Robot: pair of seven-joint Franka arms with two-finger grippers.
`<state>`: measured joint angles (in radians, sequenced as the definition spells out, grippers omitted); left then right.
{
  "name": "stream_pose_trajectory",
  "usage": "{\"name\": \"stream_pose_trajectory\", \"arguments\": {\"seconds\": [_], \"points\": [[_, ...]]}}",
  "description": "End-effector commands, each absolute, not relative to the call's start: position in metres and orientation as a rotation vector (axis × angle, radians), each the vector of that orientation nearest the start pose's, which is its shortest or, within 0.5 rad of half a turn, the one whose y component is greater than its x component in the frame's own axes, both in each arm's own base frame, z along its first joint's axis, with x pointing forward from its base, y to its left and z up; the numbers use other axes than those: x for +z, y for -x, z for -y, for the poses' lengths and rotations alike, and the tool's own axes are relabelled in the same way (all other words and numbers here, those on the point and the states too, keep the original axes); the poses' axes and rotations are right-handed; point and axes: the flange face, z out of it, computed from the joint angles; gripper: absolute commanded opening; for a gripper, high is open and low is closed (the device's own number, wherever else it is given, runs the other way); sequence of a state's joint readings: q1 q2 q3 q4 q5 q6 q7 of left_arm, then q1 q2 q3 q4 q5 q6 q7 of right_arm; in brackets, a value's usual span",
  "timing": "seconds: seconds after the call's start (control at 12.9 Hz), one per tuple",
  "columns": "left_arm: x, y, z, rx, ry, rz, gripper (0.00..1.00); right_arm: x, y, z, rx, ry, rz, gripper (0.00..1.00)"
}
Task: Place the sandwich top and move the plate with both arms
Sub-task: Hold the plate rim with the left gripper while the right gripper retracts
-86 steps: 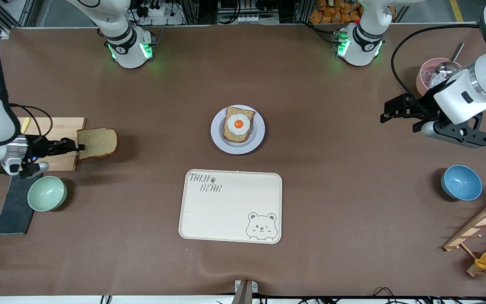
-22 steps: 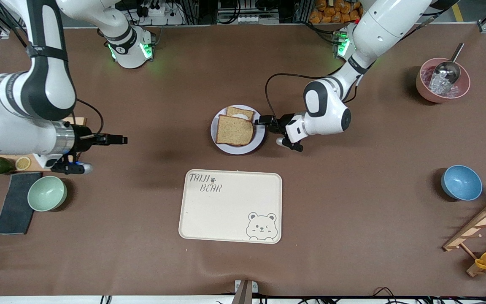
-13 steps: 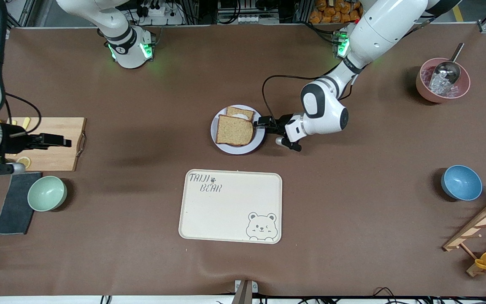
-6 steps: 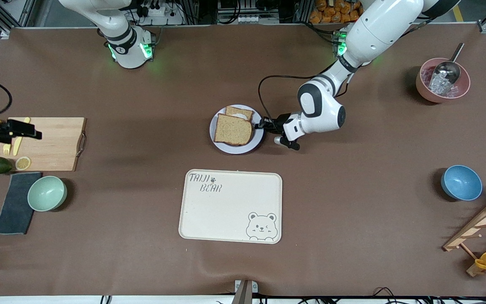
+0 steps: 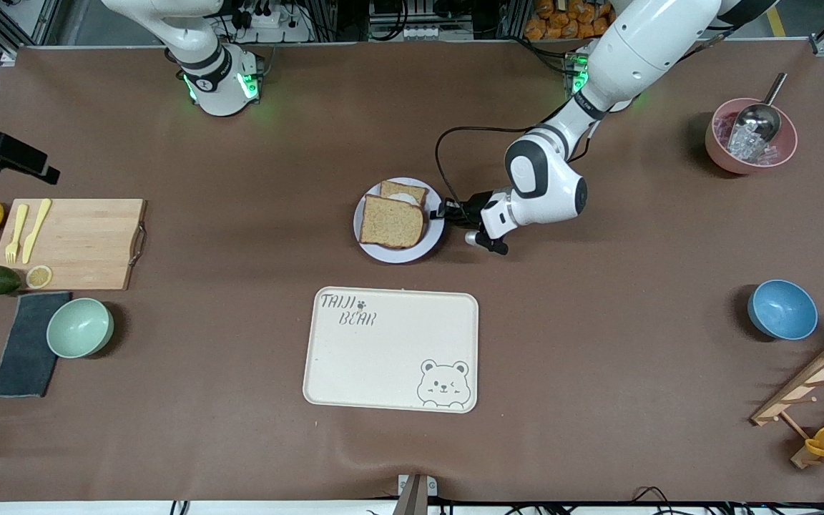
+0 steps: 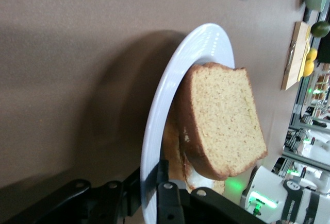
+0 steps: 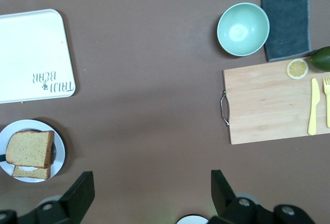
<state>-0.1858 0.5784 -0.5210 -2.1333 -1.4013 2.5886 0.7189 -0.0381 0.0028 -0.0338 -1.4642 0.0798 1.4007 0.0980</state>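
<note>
The sandwich top [image 5: 392,222], a brown bread slice, lies on the egg slice [image 5: 405,192] on the plate [image 5: 435,234] at the table's middle. It lies shifted off the egg slice, so that slice's farther edge shows. My left gripper [image 5: 446,212] is at the plate's edge toward the left arm's end and is shut on the rim. In the left wrist view my left gripper [image 6: 149,180] has one finger under the plate rim [image 6: 160,95] and one over it, beside the bread [image 6: 224,121]. My right gripper [image 5: 8,154] is open and empty, raised over the right arm's end of the table. From there the right wrist view shows the right gripper [image 7: 149,185], the bread [image 7: 30,148] and the plate [image 7: 59,152].
The cream bear tray [image 5: 390,350] lies nearer the camera than the plate. A cutting board [image 5: 72,243], a mint bowl [image 5: 79,327] and a dark cloth [image 5: 26,343] are at the right arm's end. A blue bowl [image 5: 782,309], a pink bowl [image 5: 750,136] and a wooden rack [image 5: 820,386] are at the left arm's end.
My right gripper let go of the bread slice, which now lies on the plate, then drew back to its end and rose. The plate has shifted slightly toward the right arm's end.
</note>
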Motion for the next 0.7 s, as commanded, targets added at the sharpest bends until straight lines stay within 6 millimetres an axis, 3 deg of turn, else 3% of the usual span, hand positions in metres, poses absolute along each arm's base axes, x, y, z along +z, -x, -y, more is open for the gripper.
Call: {"name": "stream_pose_trajectory", "arguments": {"seconds": [0.0, 0.62], "points": [[0.165, -0.430, 0.349, -0.137, -2.234, -0.038, 0.00, 0.665, -0.526, 0.037, 0.084, 3.067, -0.286, 1.00], [0.171, -0.426, 0.349, -0.048, -2.148, -0.125, 0.00, 0.660, -0.534, 0.029, 0.055, 3.134, -0.261, 1.00]]}}
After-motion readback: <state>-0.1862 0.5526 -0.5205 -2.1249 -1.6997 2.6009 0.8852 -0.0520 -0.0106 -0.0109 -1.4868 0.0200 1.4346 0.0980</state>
